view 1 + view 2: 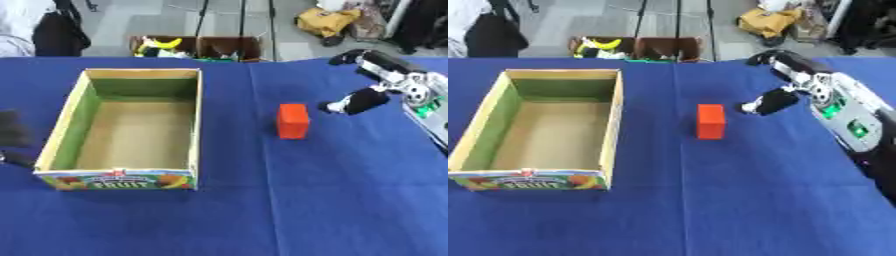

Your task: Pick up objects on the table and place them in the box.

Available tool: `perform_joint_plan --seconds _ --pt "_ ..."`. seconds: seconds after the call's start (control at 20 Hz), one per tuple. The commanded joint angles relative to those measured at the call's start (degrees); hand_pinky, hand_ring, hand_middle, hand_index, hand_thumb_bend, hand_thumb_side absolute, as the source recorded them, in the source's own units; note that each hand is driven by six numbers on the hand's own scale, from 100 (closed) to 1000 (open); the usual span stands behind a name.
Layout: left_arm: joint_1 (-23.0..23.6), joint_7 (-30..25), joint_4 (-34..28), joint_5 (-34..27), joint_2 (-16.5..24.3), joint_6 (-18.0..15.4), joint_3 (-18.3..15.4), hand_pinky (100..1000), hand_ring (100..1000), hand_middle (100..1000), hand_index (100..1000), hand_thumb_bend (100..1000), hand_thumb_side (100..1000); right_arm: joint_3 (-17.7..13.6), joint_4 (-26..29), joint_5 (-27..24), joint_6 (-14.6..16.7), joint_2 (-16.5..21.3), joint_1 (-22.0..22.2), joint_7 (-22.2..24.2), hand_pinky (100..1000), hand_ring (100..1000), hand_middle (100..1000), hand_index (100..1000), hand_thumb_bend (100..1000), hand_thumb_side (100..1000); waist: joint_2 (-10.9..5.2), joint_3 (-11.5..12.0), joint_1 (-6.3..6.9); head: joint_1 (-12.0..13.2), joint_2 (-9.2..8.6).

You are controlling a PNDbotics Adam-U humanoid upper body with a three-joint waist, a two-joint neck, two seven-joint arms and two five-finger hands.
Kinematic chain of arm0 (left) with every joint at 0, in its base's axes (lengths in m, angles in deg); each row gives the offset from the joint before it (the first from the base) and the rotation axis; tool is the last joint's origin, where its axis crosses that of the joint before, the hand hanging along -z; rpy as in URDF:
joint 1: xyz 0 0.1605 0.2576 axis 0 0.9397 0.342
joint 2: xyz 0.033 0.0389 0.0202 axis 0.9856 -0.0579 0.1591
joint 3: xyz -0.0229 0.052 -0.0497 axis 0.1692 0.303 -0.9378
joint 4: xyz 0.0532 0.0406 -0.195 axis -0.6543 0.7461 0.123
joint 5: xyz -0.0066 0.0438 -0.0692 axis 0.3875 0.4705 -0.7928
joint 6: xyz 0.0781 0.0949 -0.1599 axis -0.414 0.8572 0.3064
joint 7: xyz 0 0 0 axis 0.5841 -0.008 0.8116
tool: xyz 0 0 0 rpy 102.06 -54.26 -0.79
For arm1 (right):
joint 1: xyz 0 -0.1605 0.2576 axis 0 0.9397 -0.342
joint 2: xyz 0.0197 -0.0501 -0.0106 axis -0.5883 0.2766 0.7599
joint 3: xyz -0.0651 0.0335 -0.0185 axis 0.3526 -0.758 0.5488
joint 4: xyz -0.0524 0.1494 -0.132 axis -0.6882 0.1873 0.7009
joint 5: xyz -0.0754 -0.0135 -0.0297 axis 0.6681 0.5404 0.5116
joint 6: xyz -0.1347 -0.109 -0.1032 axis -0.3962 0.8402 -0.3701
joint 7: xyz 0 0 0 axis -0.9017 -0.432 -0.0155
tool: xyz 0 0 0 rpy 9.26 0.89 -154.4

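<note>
Reaching in from the right, the right hand [776, 101] hovers beside the orange block [710, 121], fingers spread and grasping nothing. The block stands on the tabletop [737, 200], right of the empty box [188, 125]; a sideways brush could topple it.

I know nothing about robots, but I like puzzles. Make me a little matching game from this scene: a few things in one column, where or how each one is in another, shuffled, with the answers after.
Things:
1. box
2. red block
3. right hand
4. left hand

Descriptions:
A. barely showing at the left edge, beside the box
B. standing on the blue cloth, right of the box
C. open on top, nothing in it, "FRUIT" on its near wall
D. just right of the block, not touching it

Pairs: 1-C, 2-B, 3-D, 4-A
</note>
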Motion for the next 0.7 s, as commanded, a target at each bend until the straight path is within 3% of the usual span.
perform_joint_plan --seconds 0.05,0.25,0.3,0.4,0.5,0.7 --pt "-0.16 -0.27 -1.12 -0.19 1.34 0.03 0.14 519 636 623 798 100 1000 -0.77 -1.57 -1.01 1.24 0.37 -2.51 2.64 856 965 872 927 658 339 -1.62 -0.08 -0.04 -0.21 -0.05" --pt "-0.08 -0.43 -1.12 -0.18 1.38 0.06 0.15 519 636 624 798 100 1000 -0.85 -2.20 -2.60 2.52 -0.17 -3.97 5.97 861 978 882 930 743 354 -1.63 -0.09 -0.19 -0.15 -0.09" --pt "-0.06 -0.54 -1.12 -0.18 1.37 0.06 0.17 519 637 624 798 100 1000 -1.59 -1.93 -2.65 2.60 -0.25 -4.58 9.66 862 980 883 932 751 360 -1.66 -0.16 -0.16 -0.10 -0.12" --pt "0.03 -0.64 -1.12 -0.15 1.37 0.08 0.09 520 637 624 798 100 1000 -5.37 -0.16 -1.76 2.03 -0.39 -6.22 22.20 861 981 883 932 755 368 -1.72 -0.36 -0.08 0.05 -0.12" --pt "0.08 -0.64 -1.12 -0.13 1.36 0.09 0.01 520 637 624 798 100 1000 -8.26 1.89 -0.67 1.24 -0.68 -6.98 30.43 860 981 883 932 753 365 -1.68 -0.46 -0.05 0.14 -0.15" --pt "0.00 -0.79 -1.12 -0.16 1.28 0.03 0.06 520 638 624 798 100 1000 -8.50 3.80 -0.71 0.42 -1.38 -6.69 33.99 854 979 875 925 733 358 -1.51 -0.49 -0.05 0.08 -0.20"
